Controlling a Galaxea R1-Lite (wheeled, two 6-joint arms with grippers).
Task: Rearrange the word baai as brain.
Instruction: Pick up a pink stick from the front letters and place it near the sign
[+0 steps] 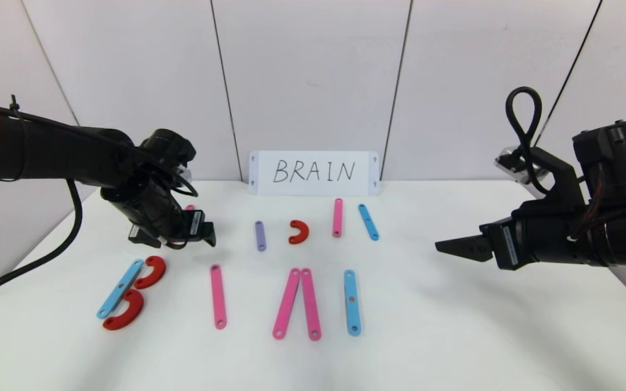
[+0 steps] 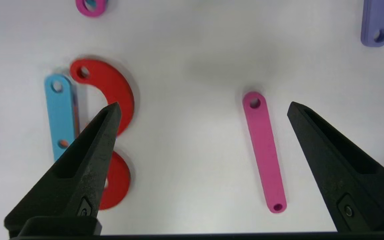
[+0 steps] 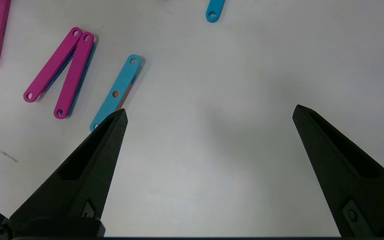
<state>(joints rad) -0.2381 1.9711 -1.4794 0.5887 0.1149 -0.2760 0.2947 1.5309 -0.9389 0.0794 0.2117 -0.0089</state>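
Plastic pieces: flat, stiff and light by the look of them, lying flush on the white bench (image 1: 454, 336); I judge they will slide if nudged, so a pincer should take a strip across its narrow width near the middle, tips pressed to the bench.
Landmark: the white card (image 1: 313, 172) reading BRAIN, upright at the back of the bench.
Front row: in front of the card, toward the robot: the B on the left, a blue strip (image 1: 120, 288) with two red half-rings (image 1: 151, 272) touching its side; then a lone pink strip (image 1: 218, 296); then two pink strips (image 1: 297, 303) meeting at the top like an A without its bar; then a blue strip with holes (image 1: 351, 302).
Spare pieces: just in front of the card: a short purple strip (image 1: 260, 235), a red half-ring (image 1: 299, 232), a pink strip (image 1: 337, 217), a slanted blue strip (image 1: 369, 221).
Left pincer (image 1: 204, 234): wide apart, holding nothing, hovering left of the card above the lone pink strip and the B.
Right pincer (image 1: 449, 247): also spread and bare, hanging well right of the card, over bare bench beside the blue strip with holes.
Progress: the R, the bar of the A and the N look unbuilt.
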